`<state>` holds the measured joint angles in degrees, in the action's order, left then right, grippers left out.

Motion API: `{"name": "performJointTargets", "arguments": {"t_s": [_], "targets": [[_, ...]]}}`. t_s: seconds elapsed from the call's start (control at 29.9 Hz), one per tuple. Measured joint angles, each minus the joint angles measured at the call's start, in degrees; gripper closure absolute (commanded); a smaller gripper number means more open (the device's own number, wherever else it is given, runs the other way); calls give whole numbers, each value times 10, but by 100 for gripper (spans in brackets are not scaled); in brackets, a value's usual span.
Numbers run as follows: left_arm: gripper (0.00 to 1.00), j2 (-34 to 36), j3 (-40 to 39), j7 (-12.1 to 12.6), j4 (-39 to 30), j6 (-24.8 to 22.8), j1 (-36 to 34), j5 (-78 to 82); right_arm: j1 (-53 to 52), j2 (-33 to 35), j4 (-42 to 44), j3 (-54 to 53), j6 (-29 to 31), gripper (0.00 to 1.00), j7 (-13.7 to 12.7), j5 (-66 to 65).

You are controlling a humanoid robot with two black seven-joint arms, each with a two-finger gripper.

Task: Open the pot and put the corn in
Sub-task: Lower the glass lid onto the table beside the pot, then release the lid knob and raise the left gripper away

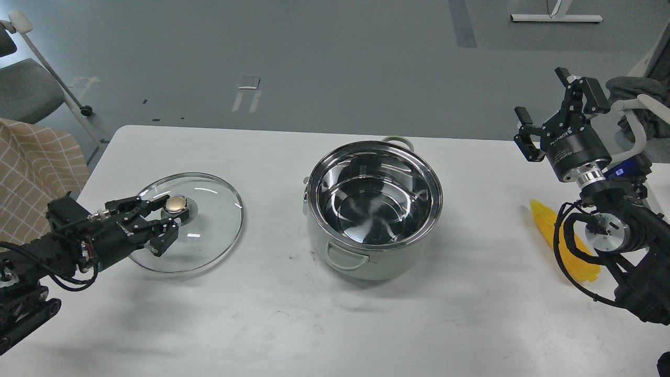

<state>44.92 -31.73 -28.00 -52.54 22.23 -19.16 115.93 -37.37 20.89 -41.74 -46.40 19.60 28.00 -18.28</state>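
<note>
The pale mint-green pot (374,209) stands uncovered in the middle of the table, its steel inside empty. Its glass lid (209,230) with a gold knob (176,203) lies low on the table to the pot's left. My left gripper (168,219) is closed around the knob. The yellow corn (544,220) lies on the table at the right, partly hidden behind my right arm. My right gripper (540,93) is open and empty, held up above and behind the corn.
The white table (314,324) has its left edge close to my left arm. A checked cloth (31,167) and a chair (26,89) are beyond that edge. A grey chair (638,99) stands behind my right arm.
</note>
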Motion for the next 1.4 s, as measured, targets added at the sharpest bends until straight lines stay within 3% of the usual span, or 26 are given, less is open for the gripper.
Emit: {"name": "performJointTargets", "arguments": {"t_s": [0.5,0.6,0.67,0.84,1.14,1.4], "targets": [[72,-2,1,0,1,0,4,0,0,0,0,0,0,0,0,0],[56,-4,1,0,2,-1,4,0,1,0,0,0,0,0,0,0],[36,-4,0,0,2,-1,4,0,1,0,0,0,0,0,0,0],[17,-4,-1,0,2,-1,4,0,1,0,0,0,0,0,0,0],[5,-5,-5,0,1,-1,4,0,1,0,0,0,0,0,0,0],[3,20,-31,0,-36,-11,-37,-129,-2,19,-5,1,2,0,0,-2]]}}
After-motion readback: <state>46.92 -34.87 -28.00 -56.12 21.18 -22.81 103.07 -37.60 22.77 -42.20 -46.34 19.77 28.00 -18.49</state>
